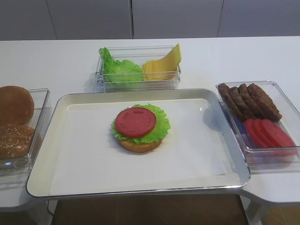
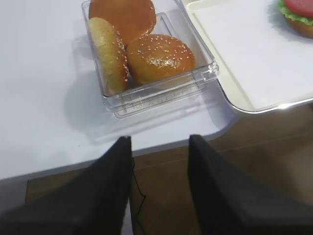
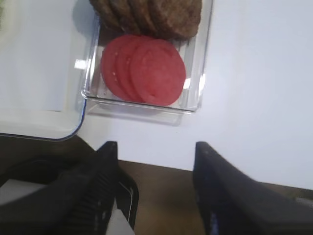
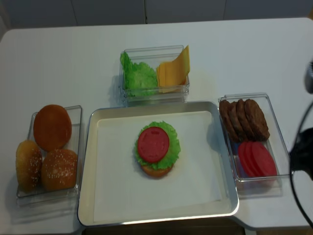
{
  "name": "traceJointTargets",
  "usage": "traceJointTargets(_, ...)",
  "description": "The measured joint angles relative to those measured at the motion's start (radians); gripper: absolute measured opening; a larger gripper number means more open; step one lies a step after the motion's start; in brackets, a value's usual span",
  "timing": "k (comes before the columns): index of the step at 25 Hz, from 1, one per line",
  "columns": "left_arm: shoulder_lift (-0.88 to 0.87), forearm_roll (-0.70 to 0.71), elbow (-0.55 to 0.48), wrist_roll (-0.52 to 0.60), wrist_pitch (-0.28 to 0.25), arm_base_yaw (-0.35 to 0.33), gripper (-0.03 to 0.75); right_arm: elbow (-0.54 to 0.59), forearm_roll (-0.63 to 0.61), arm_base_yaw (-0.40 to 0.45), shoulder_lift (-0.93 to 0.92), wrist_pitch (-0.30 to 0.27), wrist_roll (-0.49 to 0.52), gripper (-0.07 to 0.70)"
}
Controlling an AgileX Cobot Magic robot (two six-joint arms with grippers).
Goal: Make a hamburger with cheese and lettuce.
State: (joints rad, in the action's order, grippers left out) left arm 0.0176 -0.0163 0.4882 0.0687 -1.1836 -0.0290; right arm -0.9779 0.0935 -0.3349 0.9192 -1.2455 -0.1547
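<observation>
White table's (image 1: 61,61) front edge beneath both open, empty pincers, left (image 2: 159,147) and right (image 3: 155,149); hamburger (image 1: 139,127) mid-tray (image 1: 42,180).

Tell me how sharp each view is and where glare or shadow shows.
Exterior high: crisp, even light, a glint on the tray rim. Realsense high view: a little softer, dark blurred shapes at the right edge. Right wrist: tomato slices slightly soft, the right gripper jaws dark, blurred and open. Left wrist: buns fairly sharp, their clear box casting a soft shadow, the left gripper jaws blurred and open.
</observation>
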Motion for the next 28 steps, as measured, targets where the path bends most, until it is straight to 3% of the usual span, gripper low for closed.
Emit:
traceJointTargets(7,0.0,0.0,0.0,0.0,0.0,0.0,0.288,0.155,0.078,0.014,-0.37,-0.012,-0.022,0.391)
traceJointTargets(13,0.0,0.0,0.0,0.0,0.0,0.0,0.288,0.262,0.089,0.129,-0.665,0.0,0.035,0.391)
traceJointTargets(21,0.0,0.0,0.0,0.0,0.0,0.0,0.288,0.411,-0.051,0.268,-0.813,0.049,0.104,0.382)
traceJointTargets(25,0.0,0.0,0.0,0.0,0.0,0.0,0.288,0.485,-0.093,0.31,-0.87,0.089,0.113,0.361)
traceJointTargets(28,0.0,0.0,0.0,0.0,0.0,0.0,0.288,0.503,-0.124,0.335,-0.924,0.089,0.164,0.337)
